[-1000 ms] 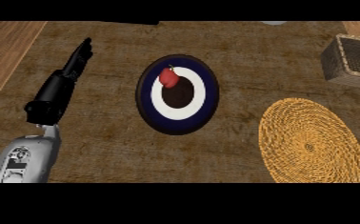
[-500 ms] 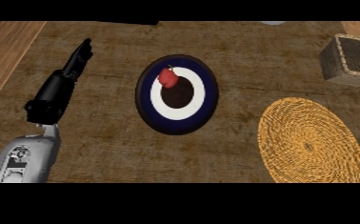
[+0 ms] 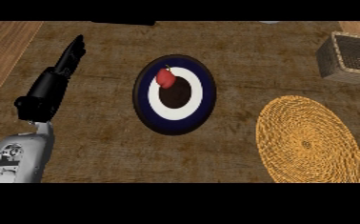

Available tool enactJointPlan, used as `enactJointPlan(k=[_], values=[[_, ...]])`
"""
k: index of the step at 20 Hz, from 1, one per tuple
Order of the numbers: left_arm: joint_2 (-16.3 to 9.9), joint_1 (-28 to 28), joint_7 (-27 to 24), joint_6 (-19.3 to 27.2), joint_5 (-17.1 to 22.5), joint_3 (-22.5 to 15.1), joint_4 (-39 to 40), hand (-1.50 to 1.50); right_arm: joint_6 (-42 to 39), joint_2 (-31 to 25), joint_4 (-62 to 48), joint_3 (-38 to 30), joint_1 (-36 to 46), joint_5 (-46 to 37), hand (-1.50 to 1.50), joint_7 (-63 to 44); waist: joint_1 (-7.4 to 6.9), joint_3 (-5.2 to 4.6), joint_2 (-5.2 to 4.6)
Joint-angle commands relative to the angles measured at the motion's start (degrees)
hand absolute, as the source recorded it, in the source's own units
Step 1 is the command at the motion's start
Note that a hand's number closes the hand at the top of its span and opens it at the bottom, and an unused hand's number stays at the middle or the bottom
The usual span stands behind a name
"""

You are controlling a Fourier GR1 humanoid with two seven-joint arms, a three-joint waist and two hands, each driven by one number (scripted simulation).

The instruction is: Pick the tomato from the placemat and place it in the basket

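Forearm, grey, comes in at the lower left, ending in the left hand, black, fingers straight and pointing away up the counter, holding nothing. Over at the lower right lies a round woven straw mat, well apart from that hand. Between them, a bit further back, sits the round placemat with dark blue and white rings and a dark centre. The tomato rests on its upper left part, red, a small stem showing. Furthest off, at the right edge, stands the basket, only partly in sight.
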State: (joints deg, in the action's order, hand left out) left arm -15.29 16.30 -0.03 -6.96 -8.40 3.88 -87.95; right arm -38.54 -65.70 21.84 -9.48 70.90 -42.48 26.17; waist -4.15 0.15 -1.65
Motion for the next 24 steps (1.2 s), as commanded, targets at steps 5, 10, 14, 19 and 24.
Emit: enactJointPlan(k=[5,10,14,19,24], values=[[1.44,-0.69,-0.09,0.62,-0.48,-0.95,-0.36,0.0,2.23,0.87,-0.94,7.95,-0.95,-6.9,1.5,10.96,-0.12,0.01,-0.13],[1.78,-1.94,0.54,0.65,-0.4,-1.2,-1.98,0.0,-3.45,-0.46,-5.09,8.67,1.49,-6.4,-1.5,13.47,-0.47,0.0,0.2],[0.27,-1.88,-0.77,0.13,-0.3,0.0,-1.7,0.0,-3.15,1.04,-8.14,6.93,2.41,-3.81,-1.5,14.07,-0.34,0.05,0.19],[1.09,-2.32,-0.84,0.69,-0.85,-0.56,-1.13,0.0,-5.25,0.05,-15.28,-2.32,6.76,5.37,-1.5,7.07,0.23,0.08,0.34],[1.21,-0.04,-0.37,1.05,-1.23,-0.53,0.09,0.0,-0.07,-2.53,-21.29,-10.72,9.65,12.96,-1.5,-4.46,0.43,0.18,-0.41]])
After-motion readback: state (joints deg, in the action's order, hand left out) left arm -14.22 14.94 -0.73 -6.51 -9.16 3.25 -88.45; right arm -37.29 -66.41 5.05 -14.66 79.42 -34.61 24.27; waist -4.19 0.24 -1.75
